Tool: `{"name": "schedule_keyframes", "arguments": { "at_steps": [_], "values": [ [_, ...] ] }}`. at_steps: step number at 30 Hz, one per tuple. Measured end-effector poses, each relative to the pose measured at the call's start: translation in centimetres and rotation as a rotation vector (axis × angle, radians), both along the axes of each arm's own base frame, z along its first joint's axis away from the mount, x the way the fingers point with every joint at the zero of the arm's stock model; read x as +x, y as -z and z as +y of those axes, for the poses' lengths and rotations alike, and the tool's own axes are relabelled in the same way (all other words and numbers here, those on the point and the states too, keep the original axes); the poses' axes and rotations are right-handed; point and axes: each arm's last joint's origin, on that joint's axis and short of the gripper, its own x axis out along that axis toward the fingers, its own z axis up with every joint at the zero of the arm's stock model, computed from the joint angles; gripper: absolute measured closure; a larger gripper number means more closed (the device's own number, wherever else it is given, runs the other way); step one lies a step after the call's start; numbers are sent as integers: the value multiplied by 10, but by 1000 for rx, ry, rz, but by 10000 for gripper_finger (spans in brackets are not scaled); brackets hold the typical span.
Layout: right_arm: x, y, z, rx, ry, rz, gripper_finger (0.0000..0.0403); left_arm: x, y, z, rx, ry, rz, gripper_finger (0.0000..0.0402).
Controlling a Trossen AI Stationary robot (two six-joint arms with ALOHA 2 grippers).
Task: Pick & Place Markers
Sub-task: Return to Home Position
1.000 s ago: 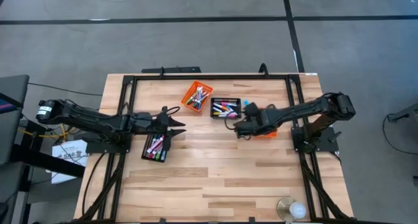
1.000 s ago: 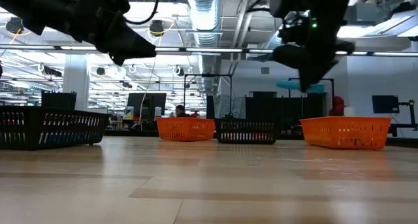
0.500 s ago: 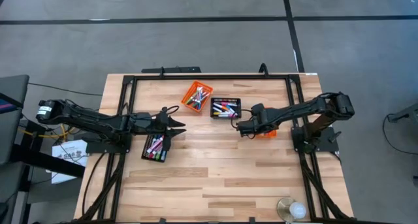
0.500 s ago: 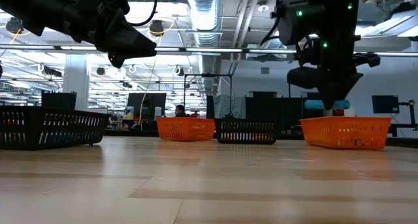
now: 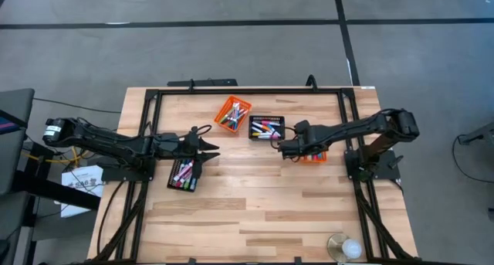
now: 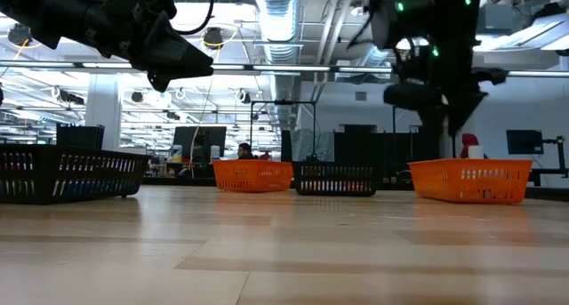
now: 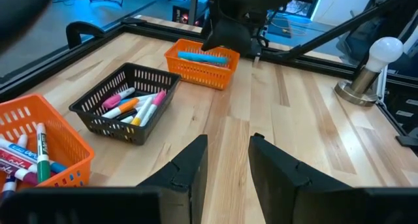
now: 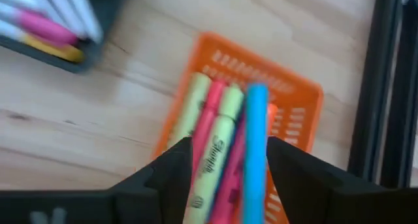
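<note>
The markers (image 8: pixel 256 139) lie side by side in the orange basket (image 8: pixel 287 87), likely light, stiff and slick, best pinched across mid-barrel; just above that basket the right gripper (image 8: pixel 230 147) hangs spread and empty, the left gripper (image 7: pixel 228 140) well apart from it, fingers parted.

Surface (image 5: pixel 255 211): pale wood strips, smooth, low satin sheen. Frame rails (image 5: pixel 247 90) round it: black metal, matt. Orange basket (image 7: pixel 199 66) and black basket (image 7: pixel 124 103): perforated plastic, dull gloss. Markers (image 8: pixel 225 152): smooth plastic barrels, slight shine. Left pincer (image 7: pixel 228 145): dark matt plastic. Floor (image 5: pixel 231 56): grey, matt, smooth.
</note>
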Motion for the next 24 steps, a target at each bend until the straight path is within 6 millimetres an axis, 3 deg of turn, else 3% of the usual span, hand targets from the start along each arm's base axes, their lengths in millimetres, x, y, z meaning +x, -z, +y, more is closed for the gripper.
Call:
{"name": "schedule_keyframes", "arguments": {
  "at_steps": [6,13,19,24],
  "values": [
    [15,-33,16,-58,-218,-61,210,0,0,0,2,1,-2,294],
    [27,-59,33,-64,-588,5,215,0,0,0,2,0,-3,294],
    [35,-60,47,-115,-684,-61,214,-5,-9,1,26,6,-47,294],
    [29,-79,57,-139,-747,-180,215,-27,-30,3,50,-10,-144,294]
  ]
}}
